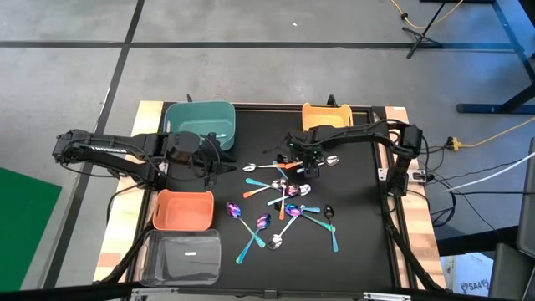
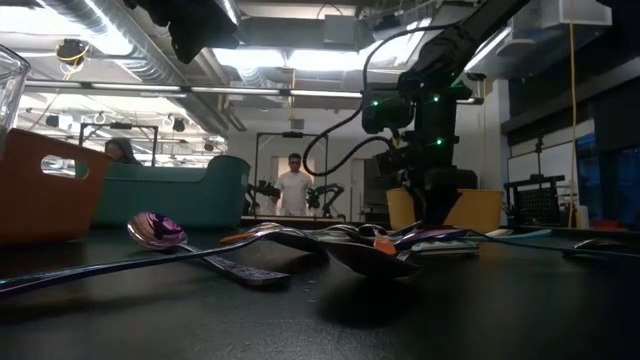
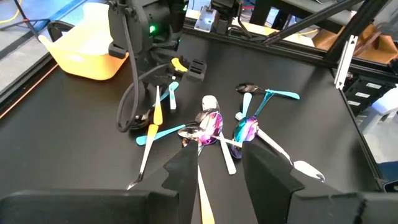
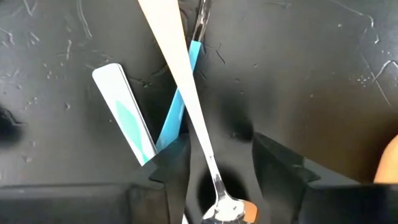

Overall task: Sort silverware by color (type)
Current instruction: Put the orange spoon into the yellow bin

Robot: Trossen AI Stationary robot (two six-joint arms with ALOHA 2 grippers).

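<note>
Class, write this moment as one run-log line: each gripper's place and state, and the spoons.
right gripper: low over spoon pile, open, silver spoon between its fingers | left gripper: open, near teal bin | spoons: unsorted on mat

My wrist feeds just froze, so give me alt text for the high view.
Seen from above, the right gripper is down over a scatter of coloured spoons on the black mat, while the left gripper waits beside the teal bin. A yellow bin, orange bin and clear bin stand around the mat's edges.
</note>
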